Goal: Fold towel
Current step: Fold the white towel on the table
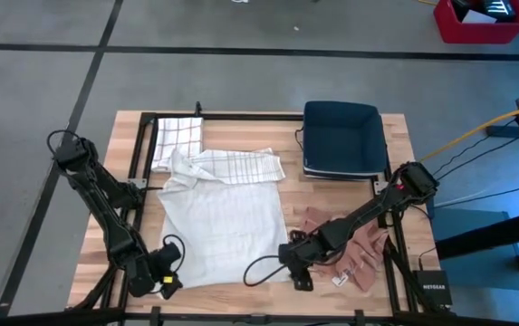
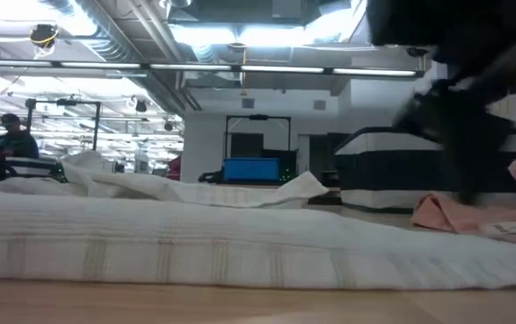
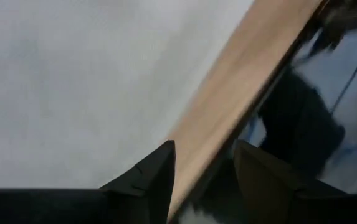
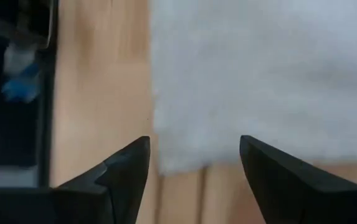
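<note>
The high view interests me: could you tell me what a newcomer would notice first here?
The big white towel spread over the middle of the wooden table, its far edge rumpled. Both end effectors sit at its near corners: the left end effector and the right end effector, fingers apart. A dark blue bin stands at the far right, with a pink cloth crumpled under the right arm.

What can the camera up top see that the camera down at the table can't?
Only the high view shows both arms whole, the left gripper and right gripper at the white towel's near corners, and the checked towel.

Only the low view shows the room behind: ceiling lights, a blue screen and a person far off.

Both show the white towel, the pink cloth, the dark bin and the wooden table.
</note>
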Available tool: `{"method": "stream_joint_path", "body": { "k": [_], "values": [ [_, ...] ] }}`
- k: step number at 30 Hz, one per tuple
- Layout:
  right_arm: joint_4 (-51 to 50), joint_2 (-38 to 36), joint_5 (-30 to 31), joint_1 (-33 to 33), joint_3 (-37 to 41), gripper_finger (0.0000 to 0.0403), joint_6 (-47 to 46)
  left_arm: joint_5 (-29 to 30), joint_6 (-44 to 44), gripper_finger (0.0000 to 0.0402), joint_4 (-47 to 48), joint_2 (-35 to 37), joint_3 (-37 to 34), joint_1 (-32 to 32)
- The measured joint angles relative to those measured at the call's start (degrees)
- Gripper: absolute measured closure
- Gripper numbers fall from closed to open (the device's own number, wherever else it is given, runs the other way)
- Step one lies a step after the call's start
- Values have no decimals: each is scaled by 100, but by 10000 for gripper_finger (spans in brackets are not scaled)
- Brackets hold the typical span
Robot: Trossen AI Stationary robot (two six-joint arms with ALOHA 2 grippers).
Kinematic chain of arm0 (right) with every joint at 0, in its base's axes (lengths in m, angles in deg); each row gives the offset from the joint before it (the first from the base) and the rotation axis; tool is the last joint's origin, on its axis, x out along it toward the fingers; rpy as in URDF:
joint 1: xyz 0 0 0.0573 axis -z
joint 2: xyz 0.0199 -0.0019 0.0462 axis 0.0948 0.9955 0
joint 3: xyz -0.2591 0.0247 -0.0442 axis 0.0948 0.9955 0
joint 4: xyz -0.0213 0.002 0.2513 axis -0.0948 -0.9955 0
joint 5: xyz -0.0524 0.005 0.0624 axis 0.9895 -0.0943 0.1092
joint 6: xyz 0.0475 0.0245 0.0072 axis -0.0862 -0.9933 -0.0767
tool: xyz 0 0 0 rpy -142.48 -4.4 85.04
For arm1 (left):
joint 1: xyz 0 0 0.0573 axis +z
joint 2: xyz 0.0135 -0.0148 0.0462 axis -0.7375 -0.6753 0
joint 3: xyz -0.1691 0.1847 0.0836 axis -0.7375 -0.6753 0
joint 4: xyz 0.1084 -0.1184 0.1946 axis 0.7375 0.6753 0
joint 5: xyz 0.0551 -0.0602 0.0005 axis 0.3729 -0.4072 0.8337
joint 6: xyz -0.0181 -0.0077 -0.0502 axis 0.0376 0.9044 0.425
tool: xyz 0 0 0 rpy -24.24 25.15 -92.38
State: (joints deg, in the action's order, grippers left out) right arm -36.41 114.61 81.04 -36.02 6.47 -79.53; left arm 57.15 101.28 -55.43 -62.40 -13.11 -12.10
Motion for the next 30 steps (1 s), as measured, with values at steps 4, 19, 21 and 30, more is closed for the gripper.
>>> {"method": "stream_joint_path", "body": {
  "k": [4,19,21,30],
  "values": [
    [288,55,707,-25,23,152,81,358,-289,251,17,-170,-32,8],
    [-161,555,1247,-667,1,152,-9,-283,-538,251,-379,-1245,13,-66],
    [-248,492,934,-775,3,152,-118,-318,-565,251,-511,-1245,7,-30],
    [-1459,26,1213,-817,-736,152,153,-924,-1002,251,146,-572,369,191]
  ]
}}
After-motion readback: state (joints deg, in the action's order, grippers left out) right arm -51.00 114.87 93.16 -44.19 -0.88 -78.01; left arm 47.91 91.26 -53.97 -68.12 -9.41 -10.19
